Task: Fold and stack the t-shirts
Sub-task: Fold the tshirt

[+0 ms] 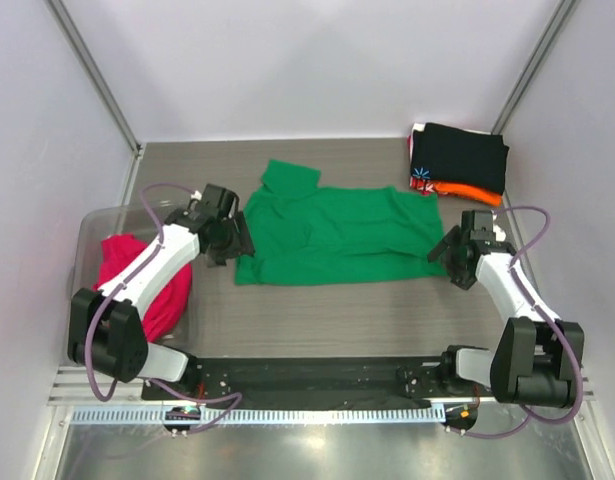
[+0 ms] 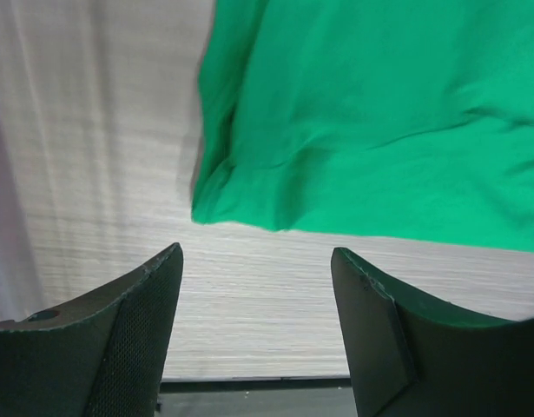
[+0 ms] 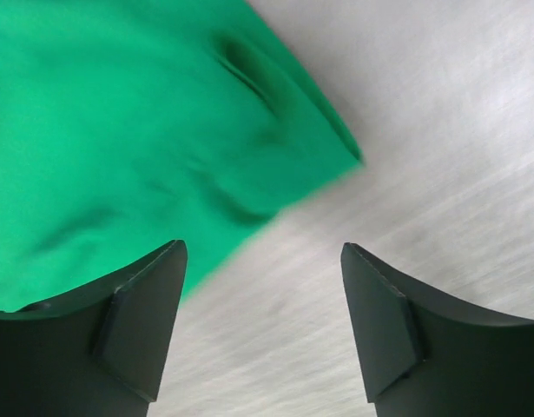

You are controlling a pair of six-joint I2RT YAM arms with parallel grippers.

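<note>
A bright green t-shirt [image 1: 332, 235] lies flat across the middle of the table, one sleeve pointing to the back. My left gripper [image 1: 232, 240] hovers at its left edge, open, with only bare table between the fingers; the shirt's near-left corner [image 2: 240, 187] lies just ahead of it. My right gripper [image 1: 449, 252] stands open at the shirt's right edge, off the cloth [image 3: 136, 130]. At the back right sits a folded stack, with a black shirt [image 1: 462, 155] over an orange one [image 1: 472, 192] and a red-patterned one [image 1: 424, 180]. A magenta-pink shirt [image 1: 147, 285] lies crumpled at the left.
A clear plastic bin [image 1: 92, 235] at the left edge holds the magenta-pink shirt, under the left arm. White walls close in the table on three sides. A black base plate [image 1: 317, 375] runs along the near edge between the arm bases.
</note>
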